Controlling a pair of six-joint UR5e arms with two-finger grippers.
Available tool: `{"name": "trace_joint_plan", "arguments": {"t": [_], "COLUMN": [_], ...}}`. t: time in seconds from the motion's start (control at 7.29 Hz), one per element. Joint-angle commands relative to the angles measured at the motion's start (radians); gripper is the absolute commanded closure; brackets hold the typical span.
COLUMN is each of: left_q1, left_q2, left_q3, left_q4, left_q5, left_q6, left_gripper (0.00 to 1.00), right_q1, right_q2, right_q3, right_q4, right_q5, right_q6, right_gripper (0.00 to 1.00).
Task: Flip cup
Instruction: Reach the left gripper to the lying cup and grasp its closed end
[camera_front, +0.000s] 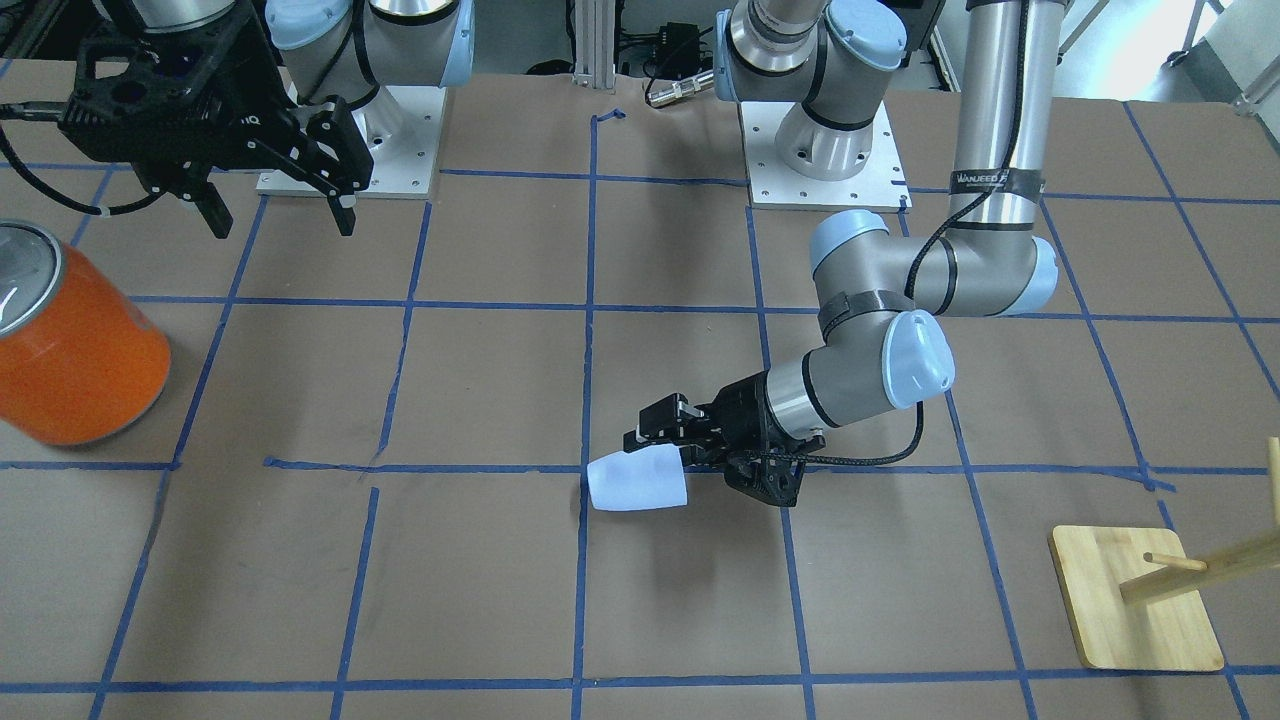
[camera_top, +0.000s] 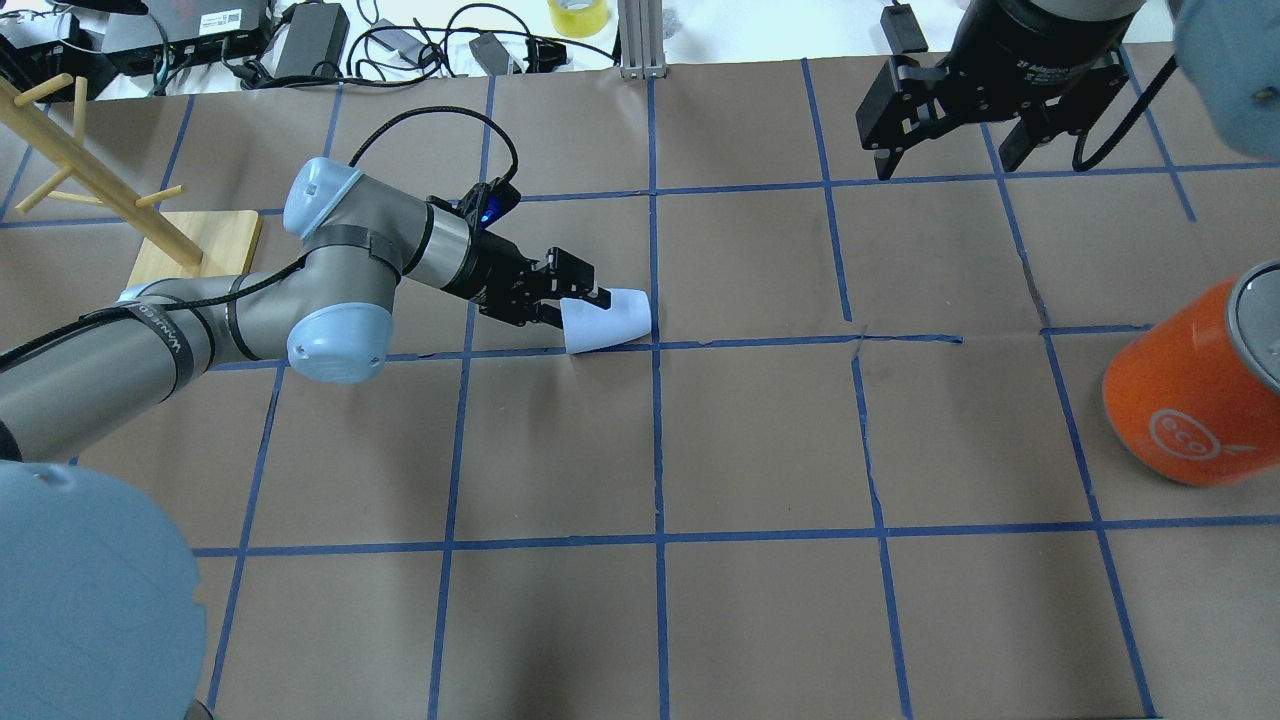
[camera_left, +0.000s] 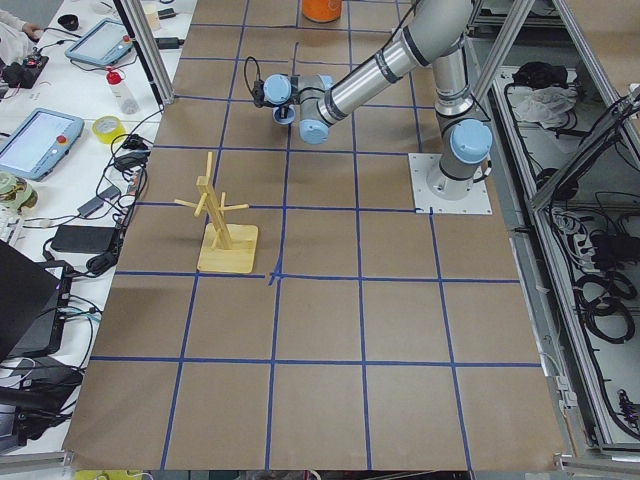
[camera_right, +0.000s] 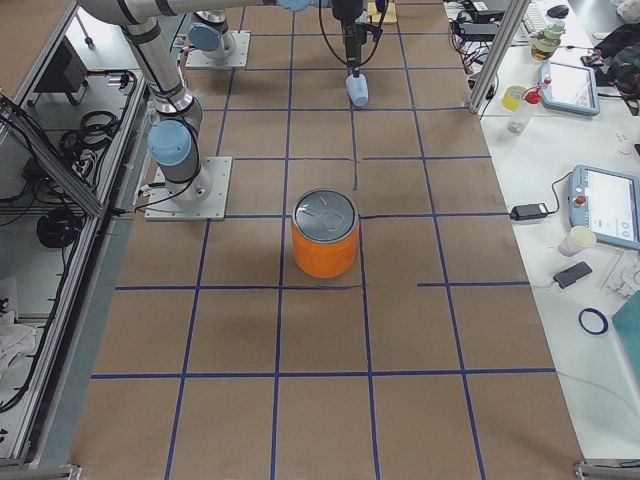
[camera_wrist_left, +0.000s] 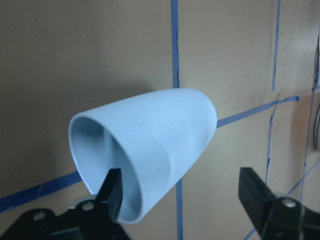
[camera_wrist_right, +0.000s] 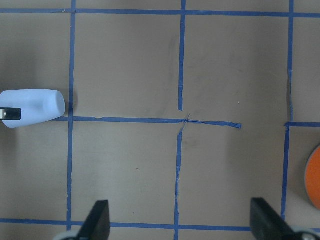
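Note:
The pale-blue cup (camera_front: 637, 482) lies on its side on the brown table, mouth toward my left gripper (camera_front: 672, 445). It also shows in the overhead view (camera_top: 605, 320) and the right wrist view (camera_wrist_right: 32, 107). In the left wrist view the cup (camera_wrist_left: 150, 145) fills the middle. My left gripper (camera_wrist_left: 180, 187) is open: one finger (camera_wrist_left: 112, 195) reaches into the cup's mouth, the other (camera_wrist_left: 255, 197) stands apart beside the cup's wall. My right gripper (camera_top: 945, 165) is open and empty, high above the table's far side from the cup.
A large orange can (camera_top: 1190, 400) with a silver top stands on the table's right side. A wooden mug tree (camera_top: 195, 245) on a square base stands in front of me on the left. Blue tape lines grid the table (camera_top: 760, 450).

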Motion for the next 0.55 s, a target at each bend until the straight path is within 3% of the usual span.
{"name": "trace_joint_plan", "arguments": {"t": [0.0,0.14,0.27,0.41], "left_q1": [-0.002,-0.004,-0.004,-0.004], "left_q2": [-0.007,-0.009,-0.007,0.003], "left_q3": [0.004,0.007,0.012,0.015], "left_q4": [0.004,0.011,0.019,0.02], "left_q5": [-0.007,-0.01,-0.01,-0.01], "left_q6": [-0.012,-0.012,-0.012,-0.019], "left_gripper": [0.58,0.69,0.86,0.93], "right_q1": [-0.002,-0.007,-0.007,-0.007], "right_q2": [0.0,-0.002,-0.002,-0.002], "right_q3": [-0.001,-0.007,-0.008,-0.014], "right_q4": [0.001,-0.001,0.001,-0.001], "right_q5": [0.003,0.003,0.003,0.003], "right_q6": [-0.009,-0.009,-0.01,-0.01], "right_gripper": [0.0,0.0,0.0,0.0]}}
